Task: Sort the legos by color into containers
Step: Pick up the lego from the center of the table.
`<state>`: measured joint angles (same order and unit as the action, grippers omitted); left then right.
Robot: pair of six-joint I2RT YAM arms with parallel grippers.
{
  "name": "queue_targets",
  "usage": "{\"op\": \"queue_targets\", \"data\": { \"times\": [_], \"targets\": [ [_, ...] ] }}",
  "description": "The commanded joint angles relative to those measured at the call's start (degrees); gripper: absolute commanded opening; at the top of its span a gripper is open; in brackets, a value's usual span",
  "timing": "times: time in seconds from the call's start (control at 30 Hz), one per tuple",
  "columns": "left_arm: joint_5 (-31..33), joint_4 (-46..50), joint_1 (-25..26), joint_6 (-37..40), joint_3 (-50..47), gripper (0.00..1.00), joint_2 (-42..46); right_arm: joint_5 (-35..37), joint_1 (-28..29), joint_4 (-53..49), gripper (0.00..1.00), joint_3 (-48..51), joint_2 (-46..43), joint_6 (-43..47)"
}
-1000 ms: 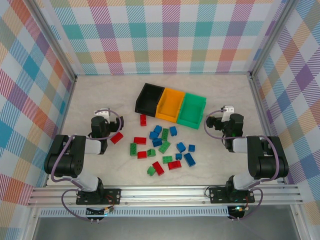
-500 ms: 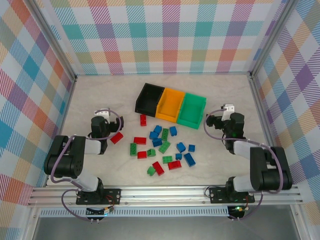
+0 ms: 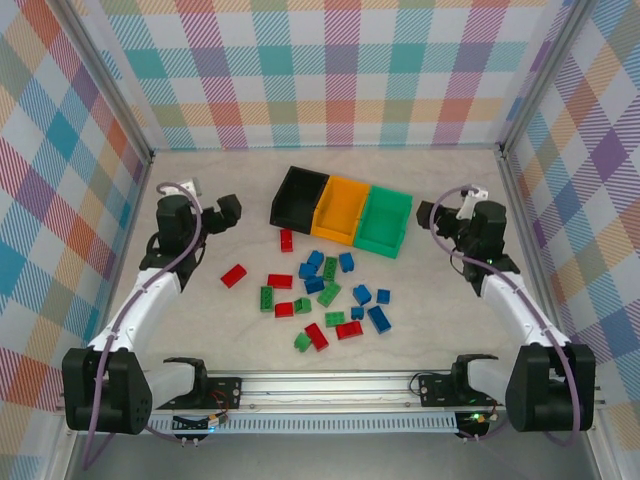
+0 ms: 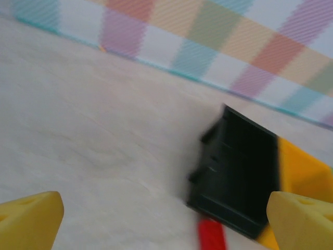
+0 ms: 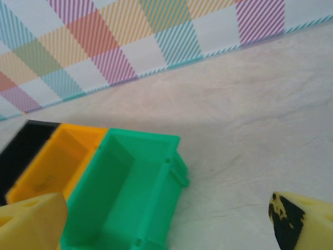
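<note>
Flanking the containers, left hand and right hand, both spread wide.

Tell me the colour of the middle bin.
The middle bin is orange; the top external view shows it best.

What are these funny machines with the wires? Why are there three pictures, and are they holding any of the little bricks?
These are two robot arms bolted to the near edge of a table. The big picture looks down from above. Each arm ends in a two-finger hand: the left gripper and the right gripper. The other two pictures come from small cameras on the wrists, so yellow fingertips poke in at the bottom corners. On the table lie red, green and blue legos. Behind them stand a black bin, an orange bin and a green bin, joined in a row and looking empty. Both grippers are open and hold nothing.
</note>
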<state>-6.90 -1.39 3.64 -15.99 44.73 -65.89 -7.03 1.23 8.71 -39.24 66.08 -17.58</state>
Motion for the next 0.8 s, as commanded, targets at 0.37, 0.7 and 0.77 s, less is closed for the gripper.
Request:
{"op": "queue_targets", "data": {
  "times": [0.37, 0.7, 0.77],
  "targets": [
    [-6.1, 32.0, 24.5, -10.3, -0.2, 0.97, 3.7, 2.6, 22.2, -7.0, 0.99, -1.4, 7.3, -5.9],
    [3.7, 34.3, 34.0, -10.5, 10.2, 0.82, -14.5, 14.7, 24.8, -5.7, 0.99, 3.0, 4.0, -6.6],
    [6.7, 37.8, 35.8, -9.0, 15.4, 0.78, -20.6, 16.1, 24.7, -5.8, 0.99, 3.2, 3.5, -6.7]
  ]
}}
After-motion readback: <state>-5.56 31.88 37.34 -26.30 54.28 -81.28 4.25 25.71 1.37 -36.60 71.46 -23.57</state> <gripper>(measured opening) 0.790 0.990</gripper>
